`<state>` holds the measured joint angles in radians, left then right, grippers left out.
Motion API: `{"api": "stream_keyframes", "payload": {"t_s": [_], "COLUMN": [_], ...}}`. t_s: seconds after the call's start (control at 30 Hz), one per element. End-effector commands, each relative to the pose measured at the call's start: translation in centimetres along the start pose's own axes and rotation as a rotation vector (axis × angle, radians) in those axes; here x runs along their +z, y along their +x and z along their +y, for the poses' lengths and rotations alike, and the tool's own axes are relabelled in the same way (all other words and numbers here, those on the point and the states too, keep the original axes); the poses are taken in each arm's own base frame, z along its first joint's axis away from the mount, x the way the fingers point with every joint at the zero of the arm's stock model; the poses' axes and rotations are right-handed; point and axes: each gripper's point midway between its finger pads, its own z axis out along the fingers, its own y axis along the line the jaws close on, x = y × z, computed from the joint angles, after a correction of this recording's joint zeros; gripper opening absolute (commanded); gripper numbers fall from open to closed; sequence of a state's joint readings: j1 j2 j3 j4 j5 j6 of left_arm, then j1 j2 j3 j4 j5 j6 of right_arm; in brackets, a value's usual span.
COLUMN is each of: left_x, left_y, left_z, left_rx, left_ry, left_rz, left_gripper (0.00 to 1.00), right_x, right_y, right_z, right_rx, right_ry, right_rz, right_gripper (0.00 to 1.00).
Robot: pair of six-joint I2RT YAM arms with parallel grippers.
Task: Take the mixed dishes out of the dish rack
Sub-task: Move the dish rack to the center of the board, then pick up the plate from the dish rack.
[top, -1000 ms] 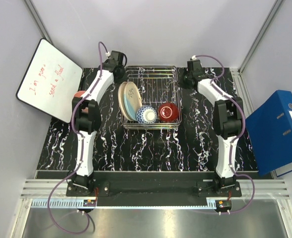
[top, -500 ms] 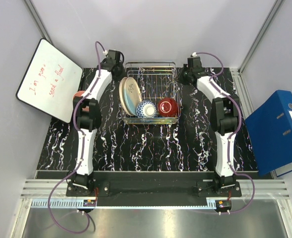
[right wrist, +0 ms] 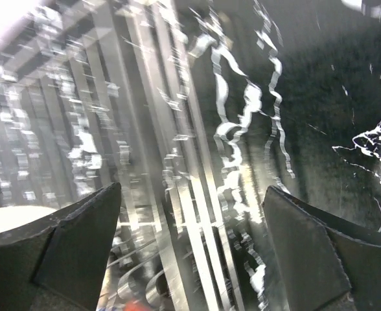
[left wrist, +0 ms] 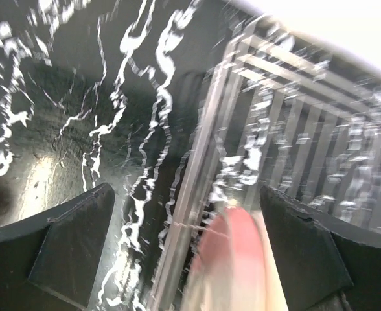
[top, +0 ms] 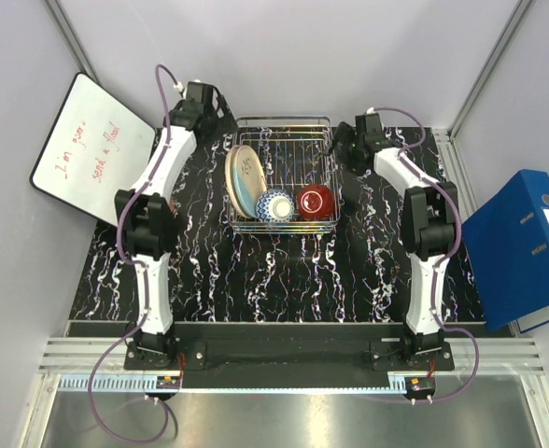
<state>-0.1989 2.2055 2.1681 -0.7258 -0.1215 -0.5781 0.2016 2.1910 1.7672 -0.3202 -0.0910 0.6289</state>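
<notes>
Top external view shows us the dish rack (top: 298, 154) at the far middle of the bench (top: 256, 271), holding two plates (top: 242, 180) on edge, a patterned bowl (top: 276, 207) and a red bowl (top: 316, 202). Left hand (left wrist: 187, 214) and right hand (right wrist: 190, 214) flank its far corners, fingers spread apart.

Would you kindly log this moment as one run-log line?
left gripper open beside dish rack | right gripper open beside it | plates, patterned bowl, red bowl inside

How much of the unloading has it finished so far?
Done: no cups show in the dish rack, so they are perhaps already out. In hand: nothing; the left gripper and right gripper are open by the rack. Remaining: two plates, patterned bowl, red bowl.
</notes>
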Motion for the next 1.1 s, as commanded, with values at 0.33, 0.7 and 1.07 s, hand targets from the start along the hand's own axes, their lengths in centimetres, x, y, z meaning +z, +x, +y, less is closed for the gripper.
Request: {"api": "stream_keyframes", "payload": {"t_s": [0.33, 0.7, 1.07], "left_x": [-20.0, -26.1, -24.9], "left_y": [-6.9, 6.9, 8.5], "left_z": [-3.0, -2.4, 1.1], "left_rx": [-0.029, 0.216, 0.241], "left_ry": [0.148, 0.190, 0.112], "left_rz": [-0.310, -0.230, -0.247], "left_gripper": [0.99, 0.95, 0.99], "right_x": [-19.7, -26.9, -29.7], "right_y": [-7.7, 5.5, 9.8], "right_z": [10.0, 8.5, 2.8], "right_rx": [-0.069, -0.263, -0.279], "right_ry": [-0.243, -0.240, -0.203], "right_rz": [-0.306, -0.280, -0.294], "right_gripper": [1.00, 0.95, 0.94]}}
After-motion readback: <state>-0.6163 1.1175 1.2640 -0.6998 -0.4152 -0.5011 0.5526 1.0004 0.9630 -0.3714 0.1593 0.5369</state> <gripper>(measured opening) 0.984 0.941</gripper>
